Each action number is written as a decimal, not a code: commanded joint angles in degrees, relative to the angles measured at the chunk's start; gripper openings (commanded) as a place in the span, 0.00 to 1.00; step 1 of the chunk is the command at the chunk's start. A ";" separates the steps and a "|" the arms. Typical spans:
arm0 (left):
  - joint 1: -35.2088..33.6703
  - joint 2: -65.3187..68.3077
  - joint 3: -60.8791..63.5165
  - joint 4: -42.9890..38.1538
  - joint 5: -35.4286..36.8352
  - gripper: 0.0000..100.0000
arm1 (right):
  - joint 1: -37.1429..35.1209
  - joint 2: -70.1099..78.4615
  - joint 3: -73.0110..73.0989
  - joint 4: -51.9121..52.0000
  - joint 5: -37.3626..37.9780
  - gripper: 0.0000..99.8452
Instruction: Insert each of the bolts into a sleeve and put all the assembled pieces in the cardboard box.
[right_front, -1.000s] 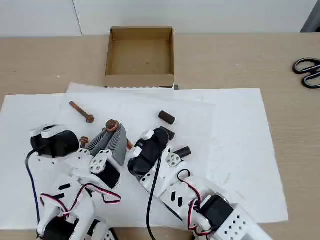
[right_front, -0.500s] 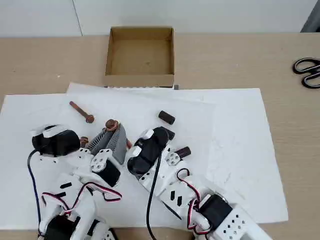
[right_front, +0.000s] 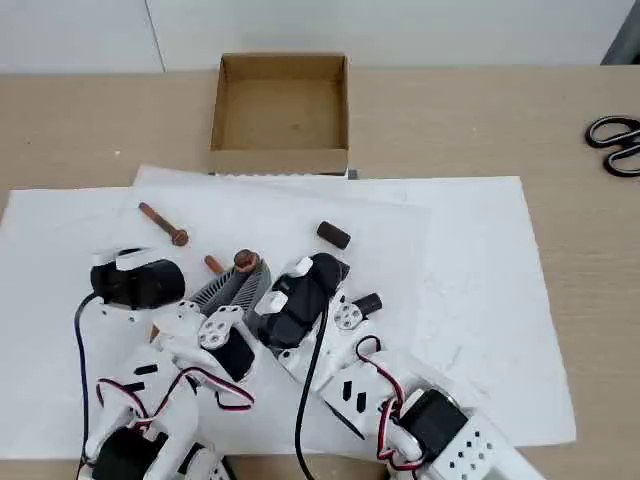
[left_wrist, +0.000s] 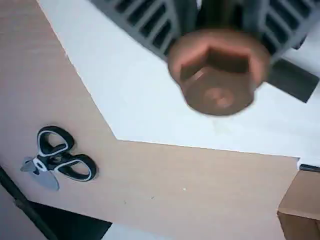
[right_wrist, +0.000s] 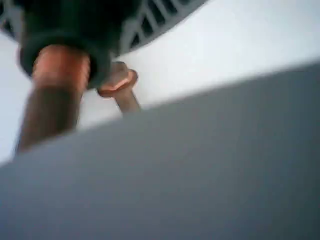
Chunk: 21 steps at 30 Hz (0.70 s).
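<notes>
Four rusty brown hex-head bolts: one bolt (right_front: 245, 260) clamped between the ribbed grey left jaws, head showing at the tips; a second and a third bolt (right_front: 213, 265) lying just beside those jaws; a fourth bolt (right_front: 163, 223) farther off on the white paper sheet (right_front: 470, 260). Three short black cylindrical sleeves, one sleeve (right_front: 334, 235), another sleeve (right_front: 366, 303) and a third sleeve, loose near the right jaws; cannot tell how those stand. One open brown cardboard box (right_front: 280, 158) past the paper's far edge. One pair of black-handled scissors (right_front: 615, 140) at the tabletop (right_front: 480, 120) right edge, bare paper between.

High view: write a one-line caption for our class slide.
Left claw grips a bolt over the white paper, with the cardboard box beyond it empty.
</notes>
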<state>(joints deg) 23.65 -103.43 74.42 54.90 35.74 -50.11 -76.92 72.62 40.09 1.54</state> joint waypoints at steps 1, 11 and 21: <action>1.23 -0.26 -0.57 0.97 0.18 0.01 | -0.22 -0.75 -0.62 -2.07 0.62 0.00; 1.23 -0.18 -0.31 11.78 -8.70 0.01 | -0.22 -0.92 -0.88 -4.62 2.37 0.00; 1.23 -0.35 -0.40 17.76 -17.93 0.01 | -0.13 -0.57 -0.88 -7.69 5.89 0.00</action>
<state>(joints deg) 25.05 -104.04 73.27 68.97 19.74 -50.55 -76.48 73.05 35.34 6.46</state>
